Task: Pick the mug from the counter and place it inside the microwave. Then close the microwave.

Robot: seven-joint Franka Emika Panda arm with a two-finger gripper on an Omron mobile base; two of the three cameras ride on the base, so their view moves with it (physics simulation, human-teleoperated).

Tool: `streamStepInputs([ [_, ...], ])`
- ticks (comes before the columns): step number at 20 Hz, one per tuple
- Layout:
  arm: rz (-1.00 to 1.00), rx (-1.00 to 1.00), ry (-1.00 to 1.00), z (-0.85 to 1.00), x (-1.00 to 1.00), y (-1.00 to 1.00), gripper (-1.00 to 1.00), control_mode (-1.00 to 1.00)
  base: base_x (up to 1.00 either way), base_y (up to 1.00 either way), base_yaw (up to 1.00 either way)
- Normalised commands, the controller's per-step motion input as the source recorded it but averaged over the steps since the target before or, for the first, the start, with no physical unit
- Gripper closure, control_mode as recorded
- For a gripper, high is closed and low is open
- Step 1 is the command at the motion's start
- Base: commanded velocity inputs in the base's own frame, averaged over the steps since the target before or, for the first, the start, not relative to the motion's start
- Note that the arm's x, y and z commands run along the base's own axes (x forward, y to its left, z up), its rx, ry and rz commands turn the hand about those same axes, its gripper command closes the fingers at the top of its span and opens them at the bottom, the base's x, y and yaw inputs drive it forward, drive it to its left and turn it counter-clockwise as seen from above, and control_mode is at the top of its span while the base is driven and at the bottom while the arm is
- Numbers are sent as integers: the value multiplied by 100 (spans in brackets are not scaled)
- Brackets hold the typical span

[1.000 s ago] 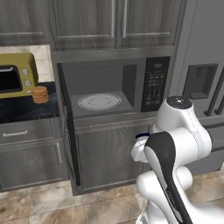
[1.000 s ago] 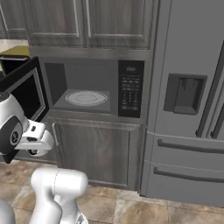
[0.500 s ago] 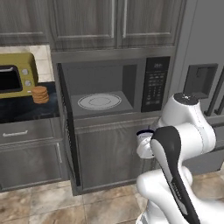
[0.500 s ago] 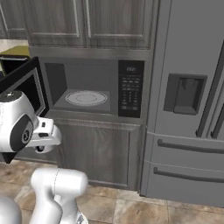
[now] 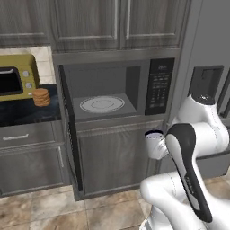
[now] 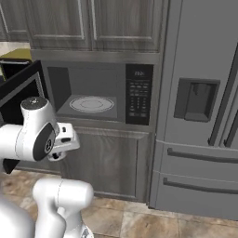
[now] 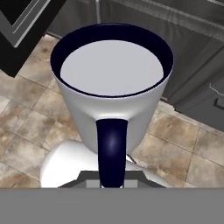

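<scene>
Transport step: two-finger gripper [image 5: 158, 144] clenched on the handle of the small white dark-rimmed mug [image 7: 112, 92], held below the open black microwave [image 5: 112, 87]; next, lift toward its white round turntable [image 5: 102, 104].

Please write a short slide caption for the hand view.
White mug with dark rim and handle, held over the tiled floor.

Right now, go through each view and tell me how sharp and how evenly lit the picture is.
Left base view: soft, even rendered light, slight blur, the microwave cavity dim but its turntable readable. Right base view: the same flat light, no glare on the refrigerator. Hand view: the mug is sharp with a soft highlight on its handle; the floor tiles beyond look blurry.
</scene>
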Motion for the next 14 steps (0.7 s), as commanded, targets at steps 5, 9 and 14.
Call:
streamStepInputs([
  [5,0,3,-5,2,12,0,100,-100,0,0,0],
  [9,0,14,-5,4,2,0,100,-100,0,0,0],
  [14,-3,19,-8,11,19,0,100,-100,0,0,0],
])
